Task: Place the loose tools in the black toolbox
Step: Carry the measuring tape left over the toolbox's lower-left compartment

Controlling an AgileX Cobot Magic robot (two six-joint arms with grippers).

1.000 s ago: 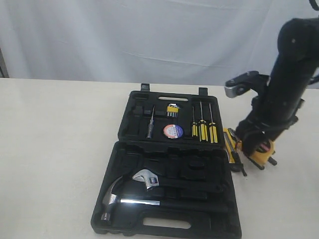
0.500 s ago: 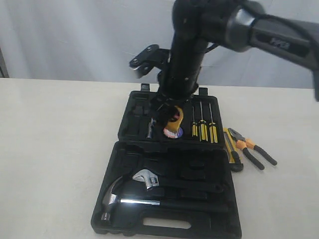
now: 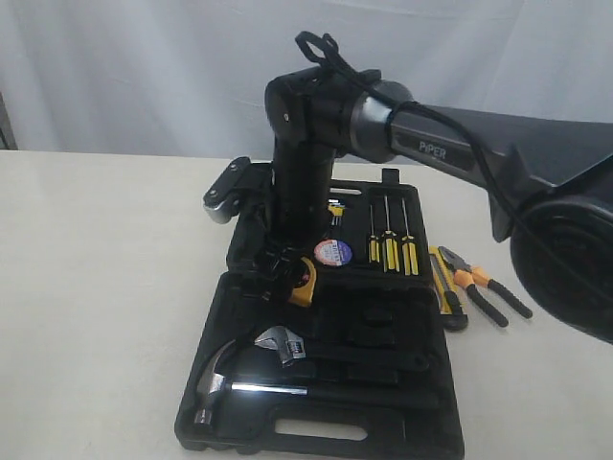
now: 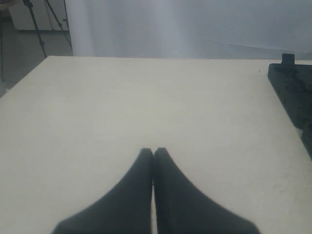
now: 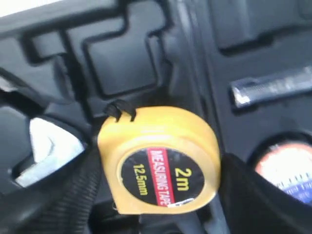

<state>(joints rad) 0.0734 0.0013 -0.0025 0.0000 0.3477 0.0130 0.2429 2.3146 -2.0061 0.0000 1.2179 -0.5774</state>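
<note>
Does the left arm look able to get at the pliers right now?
Probably not easily: the pliers lie on the far side of the black toolbox, the right arm stretches across it, and the left gripper sits shut over the table.

The pale cream bench (image 3: 96, 287) carries the black toolbox (image 3: 421, 443), which lies open and flat with both halves spread. To the toolbox's right in the exterior view, the yellow-black utility knife (image 3: 445, 292) lies on the bench. Just beyond it are the orange-and-black-handled pliers (image 3: 476, 283), handles splayed. The knife may touch the case wall, but that is hard to tell.
</note>
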